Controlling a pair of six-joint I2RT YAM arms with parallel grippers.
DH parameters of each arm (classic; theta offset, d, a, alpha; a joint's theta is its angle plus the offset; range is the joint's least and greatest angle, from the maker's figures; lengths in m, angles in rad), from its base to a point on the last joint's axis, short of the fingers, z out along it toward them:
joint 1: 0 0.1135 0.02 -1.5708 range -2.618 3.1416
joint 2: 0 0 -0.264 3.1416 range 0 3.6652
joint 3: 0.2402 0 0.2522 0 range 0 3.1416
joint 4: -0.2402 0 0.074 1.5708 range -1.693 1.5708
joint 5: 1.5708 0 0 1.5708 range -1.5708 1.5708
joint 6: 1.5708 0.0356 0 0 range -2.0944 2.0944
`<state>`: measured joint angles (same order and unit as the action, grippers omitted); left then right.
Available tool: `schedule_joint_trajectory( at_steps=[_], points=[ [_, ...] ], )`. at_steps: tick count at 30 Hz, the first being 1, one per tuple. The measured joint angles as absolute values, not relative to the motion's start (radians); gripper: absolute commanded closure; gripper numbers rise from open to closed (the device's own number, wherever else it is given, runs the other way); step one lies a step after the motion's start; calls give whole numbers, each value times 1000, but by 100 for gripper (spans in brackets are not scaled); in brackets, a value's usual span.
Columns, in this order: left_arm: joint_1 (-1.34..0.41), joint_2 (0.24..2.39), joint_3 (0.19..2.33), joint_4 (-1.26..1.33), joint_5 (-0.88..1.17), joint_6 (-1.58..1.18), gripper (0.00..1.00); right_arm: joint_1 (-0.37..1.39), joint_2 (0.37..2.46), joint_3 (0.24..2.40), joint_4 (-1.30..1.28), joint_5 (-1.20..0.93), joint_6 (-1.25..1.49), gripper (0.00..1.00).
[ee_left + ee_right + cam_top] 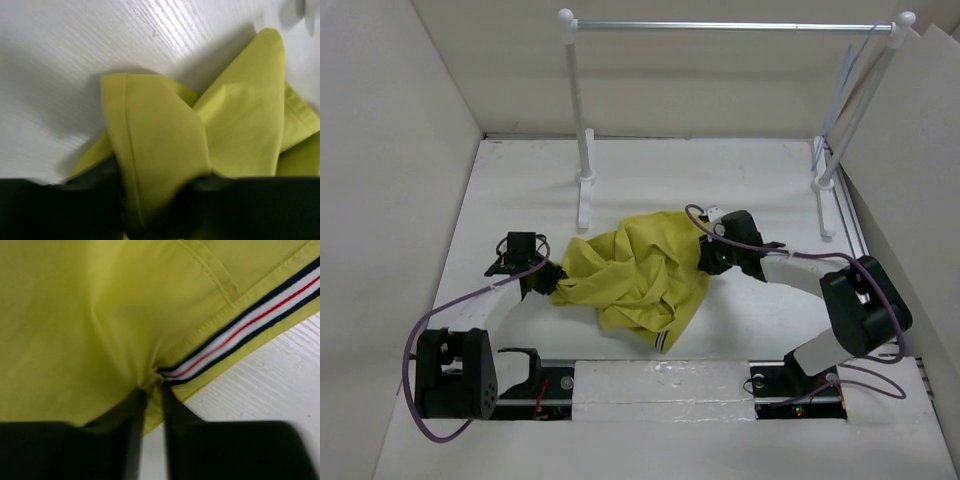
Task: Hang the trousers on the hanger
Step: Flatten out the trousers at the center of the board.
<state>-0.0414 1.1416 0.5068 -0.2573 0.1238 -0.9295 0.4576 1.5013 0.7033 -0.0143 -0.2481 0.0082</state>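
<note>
Trousers (635, 280) heaped mid-table, long axis left-to-right between left gripper (552, 283) and right gripper (705, 255), hanger (847, 85) toward the far right corner, nearer the right arm. Left wrist: clamped on a yellow fold. Right wrist: pinched narrow on the striped waistband (240, 335).

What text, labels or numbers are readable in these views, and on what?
None legible.
The trousers show only a striped waistband edge, with no lettering.
The left arm base and the clothes rail show no readable markings in the top view.
</note>
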Motion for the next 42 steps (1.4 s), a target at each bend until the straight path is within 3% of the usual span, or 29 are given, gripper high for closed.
schedule_joint_trajectory(
  at_steps=[1, 5, 9, 16, 22, 27, 29, 30, 31, 32, 33, 34, 36, 39, 42],
  points=[
    [-41, 1155, 507, -240, 127, -927, 100, 458, 1519, 703, 6, -248, 20, 100],
    [-44, 1171, 580, -279, 113, -912, 100, 474, 1454, 702, 4, -196, 39, 100],
    [-52, 1093, 786, -405, 29, -865, 100, 543, 1152, 735, -182, -66, 33, 100],
    [-51, 881, 1241, -595, -233, -762, 100, 581, 700, 1090, -644, 100, 11, 100],
    [-89, 859, 1457, -739, -414, -695, 100, 581, 635, 1417, -951, 256, -1, 100],
    [-91, 919, 1428, -754, -424, -662, 100, 580, 709, 1388, -1007, 369, -16, 100],
    [-89, 995, 1412, -744, -405, -648, 83, 546, 780, 1339, -990, 385, -40, 100],
    [-84, 1056, 1401, -727, -384, -636, 39, 513, 827, 1311, -964, 379, -55, 100],
    [-75, 1110, 1400, -712, -363, -619, 14, 460, 885, 1286, -930, 361, -72, 92],
    [-65, 1165, 1401, -652, -328, -614, 1, 403, 936, 1260, -883, 339, -84, 54],
    [-51, 1240, 1402, -649, -327, -613, 1, 359, 988, 1238, -839, 327, -95, 53],
    [-41, 1327, 1412, -641, -324, -612, 1, 314, 1044, 1217, -794, 307, -105, 29],
    [-31, 1478, 1466, -654, -316, -616, 1, 240, 1157, 1205, -744, 265, -138, 20],
    [-39, 1597, 1473, -622, -287, -612, 1, 208, 1236, 1192, -717, 216, -168, 17],
    [-110, 1520, 1372, -591, -274, -607, 9, 215, 1114, 1087, -683, 143, -169, 18]
  ],
)
